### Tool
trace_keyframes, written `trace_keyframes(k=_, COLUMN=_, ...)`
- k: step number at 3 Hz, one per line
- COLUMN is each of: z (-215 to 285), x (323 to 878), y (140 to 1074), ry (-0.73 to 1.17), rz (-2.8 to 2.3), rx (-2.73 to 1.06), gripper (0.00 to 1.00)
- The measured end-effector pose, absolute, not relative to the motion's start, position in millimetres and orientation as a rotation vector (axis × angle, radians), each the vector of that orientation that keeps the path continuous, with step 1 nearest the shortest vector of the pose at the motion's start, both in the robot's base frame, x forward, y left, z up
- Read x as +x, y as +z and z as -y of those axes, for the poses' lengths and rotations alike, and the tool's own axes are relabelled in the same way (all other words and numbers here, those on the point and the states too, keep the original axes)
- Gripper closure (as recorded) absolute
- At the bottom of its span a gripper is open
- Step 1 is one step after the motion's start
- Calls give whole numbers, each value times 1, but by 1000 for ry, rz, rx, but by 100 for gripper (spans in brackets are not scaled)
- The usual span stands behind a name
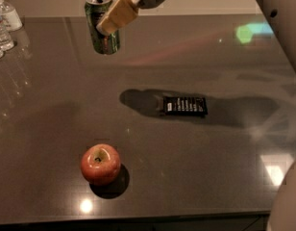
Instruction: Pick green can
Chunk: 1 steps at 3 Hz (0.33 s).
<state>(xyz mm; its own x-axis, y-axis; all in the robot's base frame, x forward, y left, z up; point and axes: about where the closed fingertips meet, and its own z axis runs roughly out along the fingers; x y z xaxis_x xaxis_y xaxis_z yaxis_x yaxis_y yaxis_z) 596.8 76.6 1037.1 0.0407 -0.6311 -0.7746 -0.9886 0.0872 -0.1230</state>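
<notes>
The tan fingers (118,14) are clenched across the upper side of the green can (104,40). One pad shows in front and the other is hidden behind, a side grip that leaves the top free. The gripper (109,19) hangs well beyond the apple (100,164), almost straight behind it. The can appears clear of the bench (52,109), since the shadow (138,100) falls apart from it, beyond the apple and to its right. The can's long axis is near vertical, with the silver top upward and leaning slightly left.
</notes>
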Motion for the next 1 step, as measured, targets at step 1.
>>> trace_keyframes(k=1, z=-76, x=596, y=1042, ry=646, rz=-1660, rx=-1625, gripper=100)
